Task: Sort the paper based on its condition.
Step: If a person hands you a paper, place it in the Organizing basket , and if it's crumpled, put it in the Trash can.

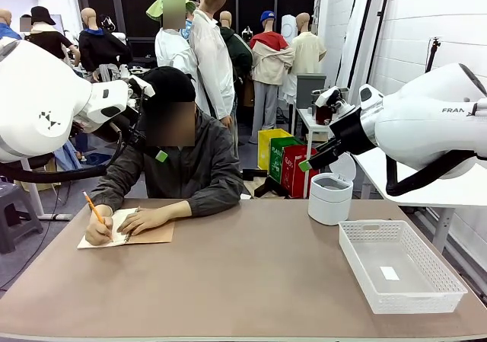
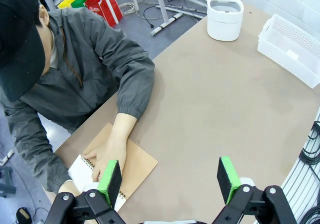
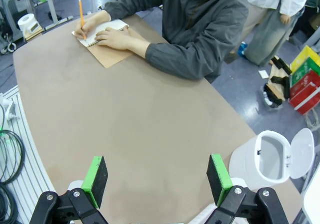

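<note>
Fingers of the left gripper (image 2: 170, 181) stand wide apart, nothing between them, above the left side of the table (image 2: 210, 109). The right gripper (image 3: 156, 179) is equally wide and empty, over the right side near a white bin (image 3: 245, 166). Paper: a white page (image 1: 119, 222) of a spiral notebook (image 1: 156, 235), far left, lies under the person's flat hand (image 1: 144, 220) and writing hand (image 1: 99, 233), which holds a pencil (image 1: 93, 205). A white basket (image 1: 354, 262) sits near right.

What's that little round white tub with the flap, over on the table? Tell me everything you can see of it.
The white bin is a small round tub, smooth and plastic-looking. It stands upright near the far edge of the table, on the robot's right. Its hinged lid is flipped open, showing a grey inner wall. It stands apart from the white basket beside it. Nothing touches it but the tabletop.
</note>
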`<state>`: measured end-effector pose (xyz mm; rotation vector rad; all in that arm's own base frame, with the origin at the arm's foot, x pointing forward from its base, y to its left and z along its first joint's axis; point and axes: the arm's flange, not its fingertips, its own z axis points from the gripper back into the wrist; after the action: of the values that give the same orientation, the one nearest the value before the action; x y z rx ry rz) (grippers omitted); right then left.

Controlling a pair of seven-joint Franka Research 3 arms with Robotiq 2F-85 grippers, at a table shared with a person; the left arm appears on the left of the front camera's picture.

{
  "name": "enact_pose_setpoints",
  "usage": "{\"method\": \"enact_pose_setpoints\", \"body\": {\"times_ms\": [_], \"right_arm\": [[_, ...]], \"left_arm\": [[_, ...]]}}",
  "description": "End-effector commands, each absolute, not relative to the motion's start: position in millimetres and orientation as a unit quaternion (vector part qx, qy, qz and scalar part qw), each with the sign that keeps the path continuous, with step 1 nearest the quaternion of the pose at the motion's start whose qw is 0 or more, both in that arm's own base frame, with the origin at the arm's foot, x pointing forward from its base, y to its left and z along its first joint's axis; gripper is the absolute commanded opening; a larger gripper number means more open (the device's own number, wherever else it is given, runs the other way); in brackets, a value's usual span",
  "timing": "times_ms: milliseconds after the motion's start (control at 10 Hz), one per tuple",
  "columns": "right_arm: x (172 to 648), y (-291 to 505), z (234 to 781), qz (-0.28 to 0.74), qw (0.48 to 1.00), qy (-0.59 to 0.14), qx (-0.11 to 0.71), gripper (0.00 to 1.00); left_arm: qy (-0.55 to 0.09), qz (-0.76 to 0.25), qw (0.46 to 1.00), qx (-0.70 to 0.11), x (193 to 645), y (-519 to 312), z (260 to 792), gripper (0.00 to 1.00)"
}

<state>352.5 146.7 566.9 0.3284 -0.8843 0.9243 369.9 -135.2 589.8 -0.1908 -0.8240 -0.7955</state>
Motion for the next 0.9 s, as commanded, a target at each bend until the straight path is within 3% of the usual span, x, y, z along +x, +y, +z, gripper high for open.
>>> {"method": "enact_pose_setpoints", "body": {"times_ms": [0,800], "right_arm": [[352.3,146.7,566.5,0.431,0.789,-0.409,0.156,1.0],[352.3,146.7,566.5,0.431,0.789,-0.409,0.156,1.0]], "left_arm": [[-0.388,-0.369,0.84,-0.089,369.9,-135.3,589.6,1.0],[-0.388,-0.369,0.84,-0.089,369.9,-135.3,589.6,1.0]]}}
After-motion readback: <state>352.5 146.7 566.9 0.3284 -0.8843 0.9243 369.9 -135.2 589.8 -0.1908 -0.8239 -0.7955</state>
